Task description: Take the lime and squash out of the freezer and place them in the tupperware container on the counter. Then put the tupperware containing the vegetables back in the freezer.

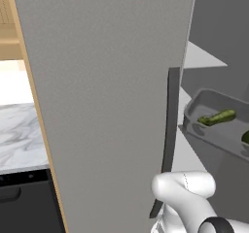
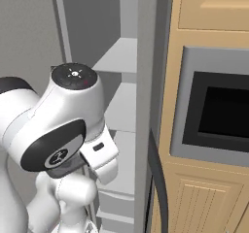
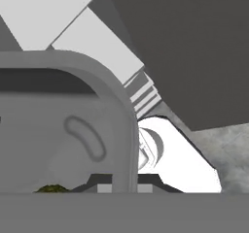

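Observation:
The tupperware container [image 1: 214, 132] hangs in the air to the right of the freezer door [image 1: 107, 106], tilted slightly. The lighter, elongated squash [image 1: 217, 117] lies inside it, and the dark lime [image 1: 245, 138] shows at the picture's right edge. In the hand view my gripper [image 3: 125, 186] is shut on the tupperware container's rim [image 3: 124, 130], with one fingertip on each side of the wall. A bit of green [image 3: 51, 189] shows on the tray floor by the fingers; I cannot tell which vegetable it is. The freezer's pale shelves [image 2: 121, 57] stand open beyond my arm.
The freezer door's long dark handle [image 1: 170, 125] runs just left of the tray. The marble counter [image 1: 17, 135] and a black dishwasher [image 1: 24, 198] lie left of the door. A wooden cabinet with a built-in oven [image 2: 219, 110] stands right of the freezer.

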